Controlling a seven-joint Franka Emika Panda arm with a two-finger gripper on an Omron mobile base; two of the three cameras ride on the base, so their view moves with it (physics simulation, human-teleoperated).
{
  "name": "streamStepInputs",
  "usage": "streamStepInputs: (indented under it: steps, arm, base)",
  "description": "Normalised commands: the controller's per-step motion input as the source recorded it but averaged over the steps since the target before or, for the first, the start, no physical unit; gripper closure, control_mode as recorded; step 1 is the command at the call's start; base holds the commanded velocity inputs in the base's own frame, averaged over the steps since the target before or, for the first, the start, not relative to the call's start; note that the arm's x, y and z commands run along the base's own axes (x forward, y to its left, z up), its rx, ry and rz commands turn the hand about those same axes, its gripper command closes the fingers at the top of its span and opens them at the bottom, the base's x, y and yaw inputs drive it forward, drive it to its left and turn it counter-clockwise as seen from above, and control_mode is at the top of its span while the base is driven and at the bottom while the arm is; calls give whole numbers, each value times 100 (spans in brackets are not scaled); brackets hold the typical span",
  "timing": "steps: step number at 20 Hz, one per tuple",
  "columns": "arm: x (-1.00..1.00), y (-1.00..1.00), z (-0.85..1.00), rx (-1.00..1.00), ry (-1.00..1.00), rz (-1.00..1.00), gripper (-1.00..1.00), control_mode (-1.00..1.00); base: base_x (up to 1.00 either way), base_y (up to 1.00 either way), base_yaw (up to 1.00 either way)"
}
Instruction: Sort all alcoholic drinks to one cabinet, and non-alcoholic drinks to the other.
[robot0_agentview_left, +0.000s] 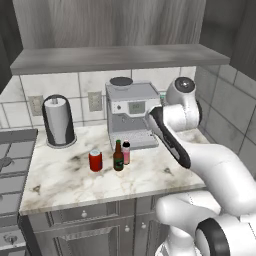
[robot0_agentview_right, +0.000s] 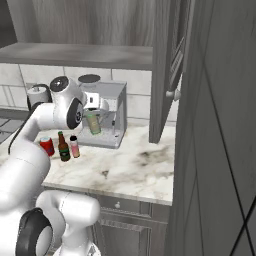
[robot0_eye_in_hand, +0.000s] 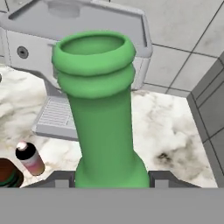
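Room: simulated kitchen, marble tabletop (robot0_agentview_left: 65, 175) under a grey wood-grain wall cabinet (robot0_agentview_left: 120, 57) whose shelf floor spans the top of the left base view; tiled wall behind.
Far left: stove edge, then a dark paper-towel holder (robot0_agentview_left: 59, 121) near the tabletop's back edge.
Left of centre: red soda can (robot0_agentview_left: 95, 160), dark brown beer bottle (robot0_agentview_left: 118, 156) and small pink bottle with a black cap (robot0_agentview_left: 126, 152) in a tight row, well in from the front edge, just before the coffee machine (robot0_agentview_left: 131, 112).
Centre: hand (robot0_agentview_right: 94, 121) grasping the green beer bottle (robot0_agentview_right: 94, 124), lifted clear of the tabletop in front of the coffee machine; the hand view looks up the green neck to its open rim, finger tips visible on either side of the body.
Right: open cabinet door (robot0_agentview_right: 167, 75) with a round knob, hanging over the tabletop's right part.
Step in hand: carrying the green bottle up to a cabinet, I judge.
Doing it well: keep the bottle upright, raise it clear of the coffee machine's top and of the shelf's front lip before moving in, set it well back on the shelf floor, steer wide of the open door's edge.
Containers: no drinks visible on the shelf floor; its inside is mostly hidden, so I cannot tell what it holds.
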Motion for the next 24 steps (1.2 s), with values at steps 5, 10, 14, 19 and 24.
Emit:
streamStepInputs:
  steps: [5,10,14,19,24]
  arm:
    - [-16,-15,84,-2,0,1,100,-100]
    - [-7,-14,70,0,-2,1,100,-100]
    - [-2,-11,62,1,-7,1,100,-100]
    - [0,-8,55,5,-11,0,100,-100]
    - [0,-3,54,8,-11,0,100,-100]
  base:
    - [0,0,0]
    - [0,0,0]
    - [0,0,0]
    - [0,0,0]
    - [0,0,0]
